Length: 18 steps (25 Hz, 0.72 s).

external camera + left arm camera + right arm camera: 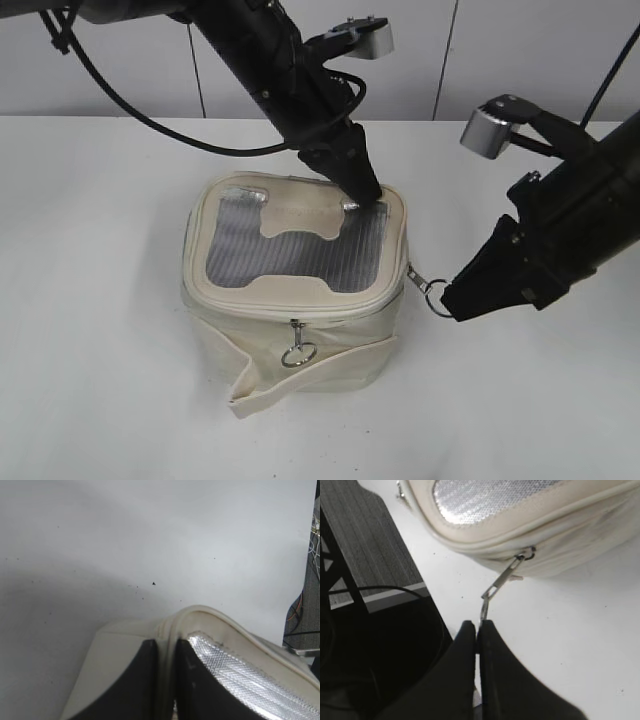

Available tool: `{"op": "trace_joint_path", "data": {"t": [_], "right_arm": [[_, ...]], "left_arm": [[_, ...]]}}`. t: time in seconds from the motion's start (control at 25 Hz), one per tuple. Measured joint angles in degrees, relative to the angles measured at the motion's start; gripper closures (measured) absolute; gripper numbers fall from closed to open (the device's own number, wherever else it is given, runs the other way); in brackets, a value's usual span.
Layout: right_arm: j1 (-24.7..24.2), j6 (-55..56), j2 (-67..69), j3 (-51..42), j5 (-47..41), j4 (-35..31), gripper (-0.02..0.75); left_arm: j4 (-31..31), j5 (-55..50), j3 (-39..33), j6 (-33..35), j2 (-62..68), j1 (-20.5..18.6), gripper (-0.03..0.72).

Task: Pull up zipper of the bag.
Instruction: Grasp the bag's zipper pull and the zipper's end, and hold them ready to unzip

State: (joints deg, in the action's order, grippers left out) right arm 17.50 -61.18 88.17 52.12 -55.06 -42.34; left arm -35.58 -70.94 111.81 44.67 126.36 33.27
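Note:
The cream-white bag [300, 330] stands mid-table, its flat top showing the grey mesh window [290, 245]. The cream zipper [300, 308] runs round the lid rim. One silver slider with a ring pull [298, 352] hangs at the front. My left gripper [362, 192] is shut on the bag's back rim [167, 630], one finger on each side. My right gripper [448, 300] is shut on the ring pull [492, 592] of the second slider [420, 280] at the bag's right corner; the pull is stretched taut. A loose cream strap [280, 385] wraps the front.
The bag sits on a white table [100, 300]. The table's edge with dark floor and cables beyond [365, 580] shows in the right wrist view. A grey wall stands behind the table.

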Motion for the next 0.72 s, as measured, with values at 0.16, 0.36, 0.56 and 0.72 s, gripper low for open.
{"op": "trace_joint_path", "data": {"t": [0.16,0.36,0.56,0.72], "right_arm": [[3.8,4.1,-0.4,0.0,-0.9,3.7,0.733],[10.3,5.3,-0.4,0.0,-0.6,3.4,0.733],[19.1,5.5,-0.4,0.0,5.7,1.3,0.733],[24.8,5.3,0.5,1.1,12.1,-0.5,0.733]], "left_arm": [[-0.1,-0.1,0.0,0.0,0.0,0.0,0.613],[-0.1,-0.2,0.0,-0.1,0.0,0.0,0.613],[0.0,-0.6,0.0,-0.2,-0.2,0.0,0.614],[0.2,-0.7,-0.1,-0.4,-0.3,0.0,0.614]]}}
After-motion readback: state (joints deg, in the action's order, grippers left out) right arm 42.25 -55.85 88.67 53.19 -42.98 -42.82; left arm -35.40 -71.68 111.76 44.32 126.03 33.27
